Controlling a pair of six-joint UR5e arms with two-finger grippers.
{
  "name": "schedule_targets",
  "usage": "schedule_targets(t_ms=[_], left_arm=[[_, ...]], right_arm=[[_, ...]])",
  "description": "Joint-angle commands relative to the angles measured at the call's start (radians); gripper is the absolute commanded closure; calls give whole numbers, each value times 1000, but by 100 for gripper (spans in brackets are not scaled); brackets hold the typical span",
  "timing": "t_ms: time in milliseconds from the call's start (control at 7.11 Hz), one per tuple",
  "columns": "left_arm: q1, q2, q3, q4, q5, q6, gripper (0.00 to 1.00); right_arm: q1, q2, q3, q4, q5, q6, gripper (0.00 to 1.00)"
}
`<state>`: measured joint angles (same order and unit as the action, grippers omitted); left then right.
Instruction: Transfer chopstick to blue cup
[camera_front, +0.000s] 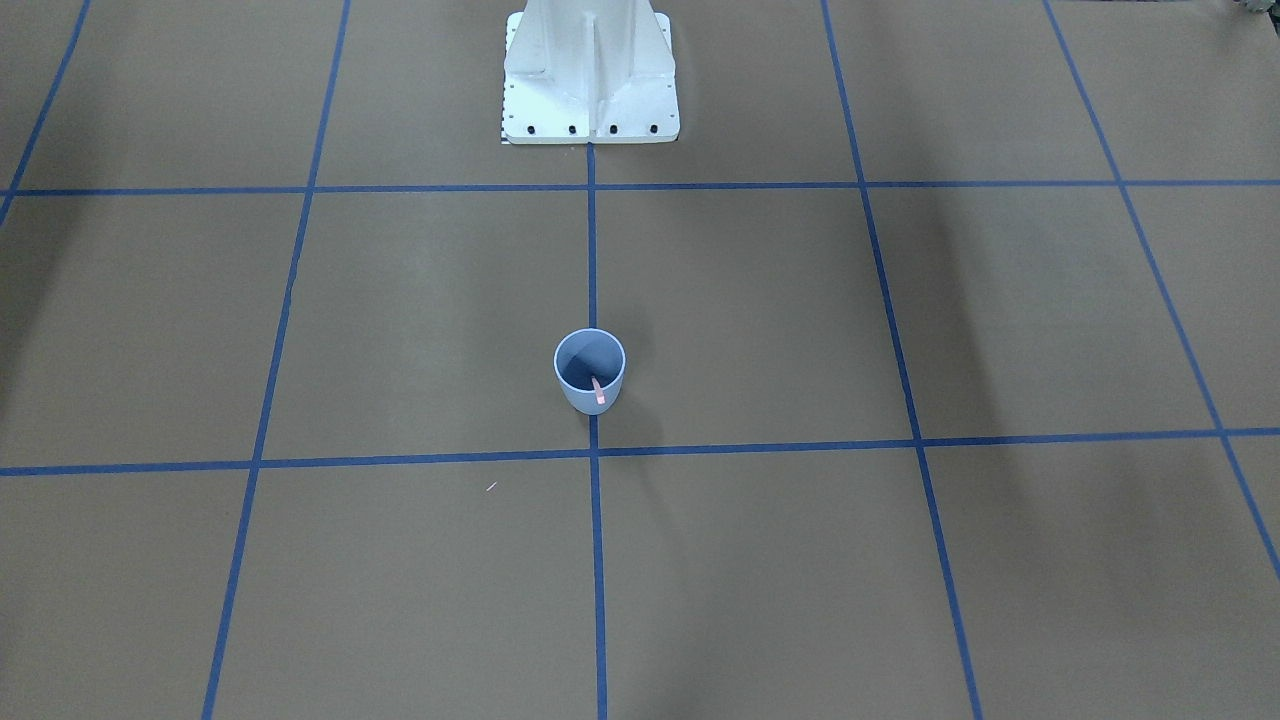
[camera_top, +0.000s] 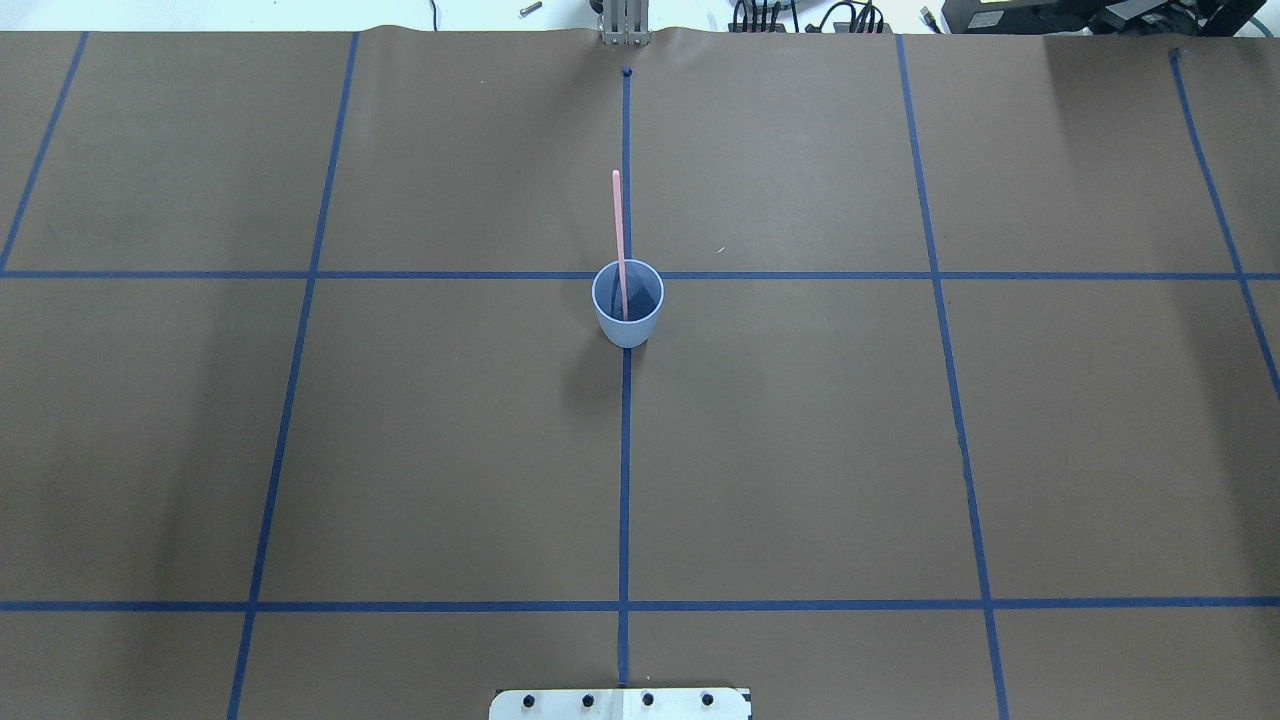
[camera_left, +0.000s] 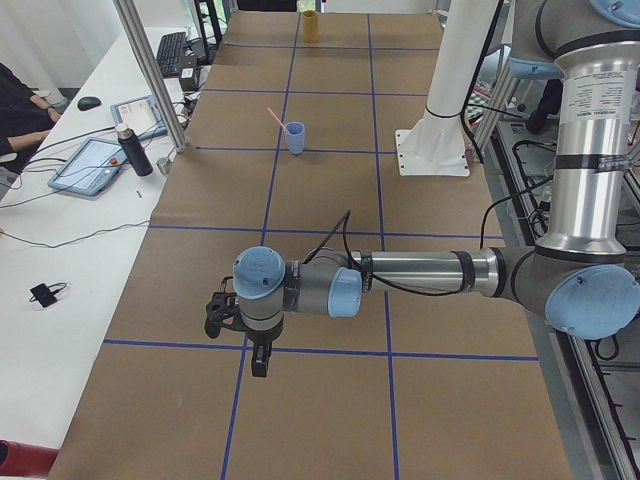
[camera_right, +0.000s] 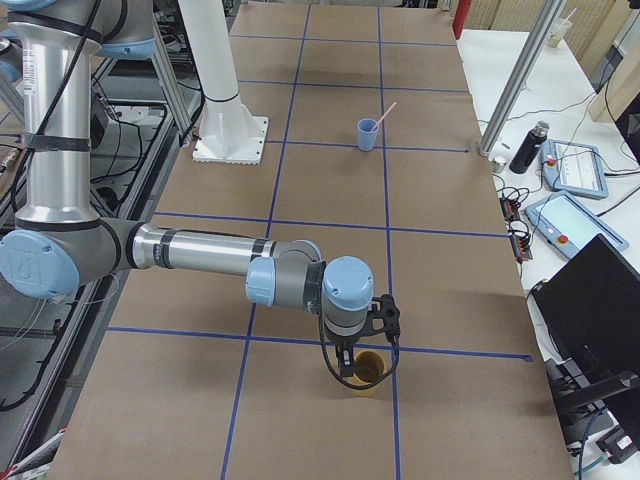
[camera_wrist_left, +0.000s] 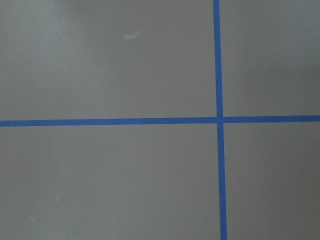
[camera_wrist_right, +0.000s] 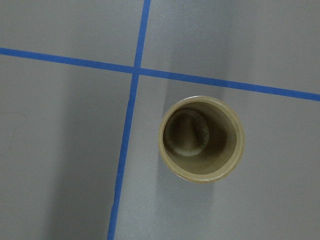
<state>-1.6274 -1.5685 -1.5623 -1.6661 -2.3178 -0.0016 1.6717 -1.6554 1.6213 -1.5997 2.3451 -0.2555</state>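
The pale blue cup (camera_top: 628, 305) stands upright at the table's centre, on a blue tape line. One pale pink chopstick (camera_top: 619, 230) stands in it and leans on its rim away from the robot's base. Cup (camera_front: 589, 372) and chopstick (camera_front: 598, 392) also show in the front-facing view. My left gripper (camera_left: 240, 340) hangs over bare table far from the cup (camera_left: 295, 137); I cannot tell whether it is open or shut. My right gripper (camera_right: 352, 368) hangs just above a tan cup (camera_right: 368, 372); I cannot tell its state either.
The tan cup (camera_wrist_right: 202, 139) is upright and empty, beside a tape crossing at the table's end on my right. The white robot pedestal (camera_front: 590, 90) stands at the table's robot side. A metal post (camera_left: 150, 70) and a desk with tablets (camera_left: 95, 165) flank the operators' side.
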Motion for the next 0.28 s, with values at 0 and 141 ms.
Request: schedule_targets(t_ms=[0, 141], left_arm=[[0, -1, 1, 0, 0, 0, 2], [1, -1, 2, 0, 1, 0, 2]], right_arm=[[0, 0, 0, 0, 0, -1, 0], [0, 2, 3, 0, 2, -1, 0]])
